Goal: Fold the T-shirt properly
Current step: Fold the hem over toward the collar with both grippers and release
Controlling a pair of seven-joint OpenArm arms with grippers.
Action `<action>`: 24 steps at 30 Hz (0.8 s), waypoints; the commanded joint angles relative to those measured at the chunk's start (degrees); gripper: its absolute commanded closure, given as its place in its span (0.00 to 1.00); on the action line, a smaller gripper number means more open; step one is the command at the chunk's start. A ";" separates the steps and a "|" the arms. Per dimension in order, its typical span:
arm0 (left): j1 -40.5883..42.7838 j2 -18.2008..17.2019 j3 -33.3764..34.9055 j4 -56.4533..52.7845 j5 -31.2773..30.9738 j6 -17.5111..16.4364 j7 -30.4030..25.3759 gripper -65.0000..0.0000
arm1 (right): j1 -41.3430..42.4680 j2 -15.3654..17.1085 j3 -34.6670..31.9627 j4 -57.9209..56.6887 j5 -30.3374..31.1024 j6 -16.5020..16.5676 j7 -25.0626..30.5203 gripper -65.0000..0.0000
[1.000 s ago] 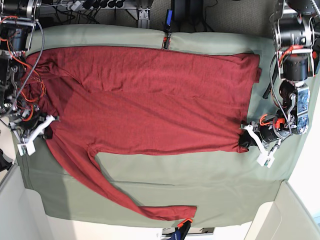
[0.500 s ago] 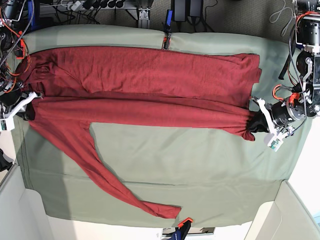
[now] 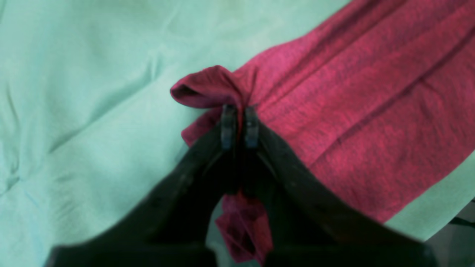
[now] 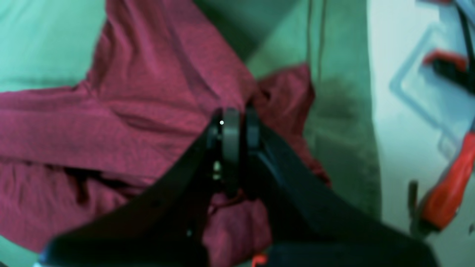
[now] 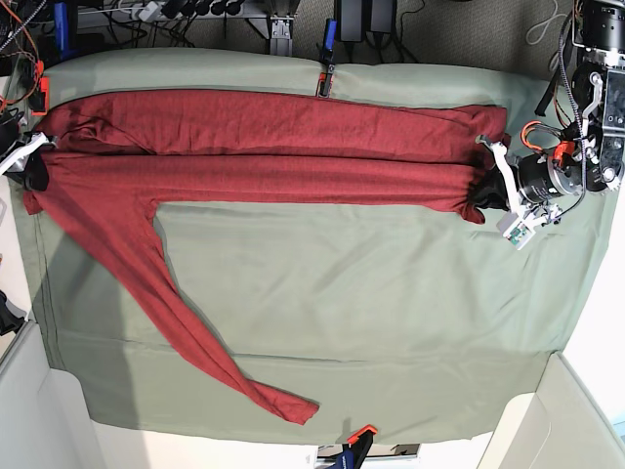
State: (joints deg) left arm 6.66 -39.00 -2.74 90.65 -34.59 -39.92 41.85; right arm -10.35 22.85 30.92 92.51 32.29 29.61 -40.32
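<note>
Lying doubled lengthwise along the far side of the green sheet (image 5: 371,293): long-sleeved shirt (image 5: 273,147), light, limp, thin knit, best taken by corners, left claw (image 3: 237,122) and right claw (image 4: 237,126) each pinching one.

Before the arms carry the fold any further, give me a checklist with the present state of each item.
1. Left gripper pinching the shirt corner: ok, jaws closed on bunched fabric.
2. Right gripper pinching the opposite end: ok, jaws closed on red cloth.
3. Lifted edge runs straight between the two grips: ok, a long even band in the base view.
4. Sleeve tucked in: not ok, it trails diagonally across the green sheet toward the near edge.
5. Green sheet lying flat: ok in the base view, only shallow creases.
6. Lifted edge aligned with the far edge: cannot tell.
</note>
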 commanded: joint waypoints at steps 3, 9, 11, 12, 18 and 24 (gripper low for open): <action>-0.94 -1.14 -0.76 0.90 -0.39 -0.08 -1.09 1.00 | 0.11 1.05 0.50 0.90 0.74 0.20 1.03 1.00; -0.92 -1.16 -0.76 0.90 -0.37 -0.08 -1.07 0.78 | 0.15 1.07 0.50 0.90 0.74 0.17 0.63 0.89; -0.92 -1.16 -0.76 0.90 -0.39 -0.08 -1.07 0.71 | 0.13 1.07 0.50 0.87 0.74 0.17 0.59 0.71; -0.92 -1.16 -0.76 0.90 -0.39 -0.08 -1.07 0.69 | 0.15 1.07 0.52 0.90 0.74 0.17 0.61 0.64; -0.92 -1.16 -0.76 0.90 -0.42 -0.08 -0.85 0.63 | 0.33 1.07 0.52 0.96 2.16 0.15 0.66 0.59; -0.92 -1.16 -0.76 0.90 -2.99 -0.08 -0.39 0.63 | 1.64 1.05 0.63 3.13 3.10 0.17 2.36 0.58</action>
State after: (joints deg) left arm 6.63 -39.03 -2.76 90.70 -36.99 -39.92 42.11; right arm -9.61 22.76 30.92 94.48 34.50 29.58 -39.62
